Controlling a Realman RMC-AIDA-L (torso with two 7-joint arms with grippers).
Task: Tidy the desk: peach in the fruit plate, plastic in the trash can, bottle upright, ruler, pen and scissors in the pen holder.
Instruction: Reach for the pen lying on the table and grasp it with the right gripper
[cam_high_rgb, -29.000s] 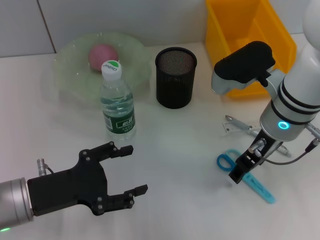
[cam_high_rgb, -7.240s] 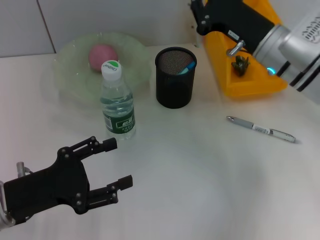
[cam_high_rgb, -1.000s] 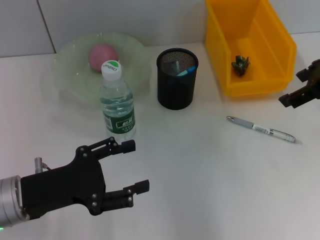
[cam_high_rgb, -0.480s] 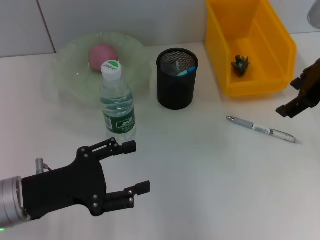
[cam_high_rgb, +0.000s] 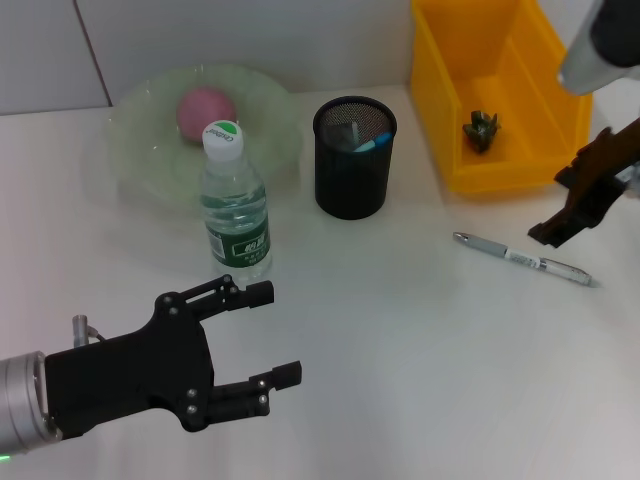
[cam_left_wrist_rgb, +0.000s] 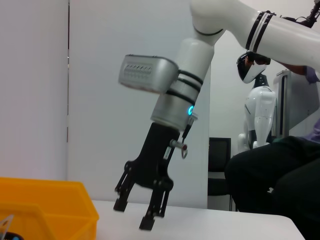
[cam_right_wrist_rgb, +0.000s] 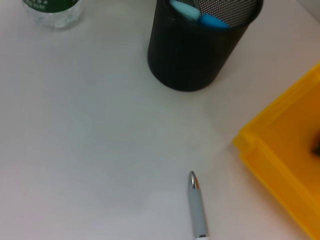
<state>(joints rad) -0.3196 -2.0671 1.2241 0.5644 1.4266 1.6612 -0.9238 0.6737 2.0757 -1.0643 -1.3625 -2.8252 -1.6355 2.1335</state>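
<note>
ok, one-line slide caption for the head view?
Right gripper open above the pen on the desk; left gripper open near the upright bottle.

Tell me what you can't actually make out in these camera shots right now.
- Pen holder contents: both the head and right wrist views show only blue tips; its mesh wall hides the rest.
- Pen: the right wrist view's edge cuts off its far end.
- Dark item in the yellow bin: too small to identify.
- Right gripper: absent from its own wrist view.
- Left gripper: idle, open, near the bottle.
</note>
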